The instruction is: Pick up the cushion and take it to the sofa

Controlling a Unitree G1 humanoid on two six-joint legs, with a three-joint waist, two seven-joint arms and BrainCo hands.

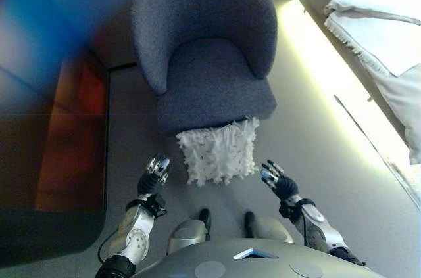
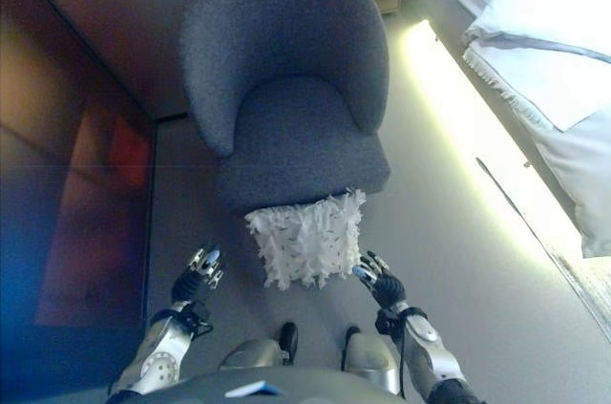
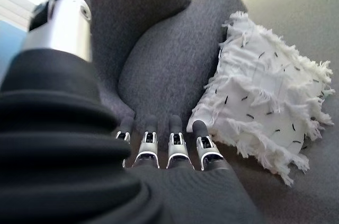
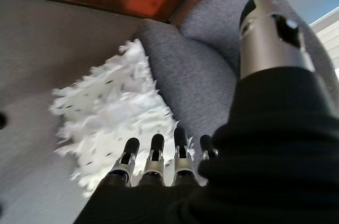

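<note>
A white fringed cushion (image 1: 219,151) with small dark flecks leans on the floor against the front of the grey armchair (image 1: 207,54). It also shows in the wrist views as the cushion (image 3: 265,107) and cushion (image 4: 114,113). My left hand (image 1: 155,174) hangs just left of it, fingers straight, holding nothing. My right hand (image 1: 276,179) is just right of it, also open and apart from the cushion. The armchair seat (image 2: 291,141) is bare.
A dark wall or cabinet panel (image 1: 52,114) runs along the left. A bed with white linen (image 1: 388,41) stands at the right, with a lit strip (image 1: 329,74) along its base. Grey floor (image 1: 316,160) surrounds the chair.
</note>
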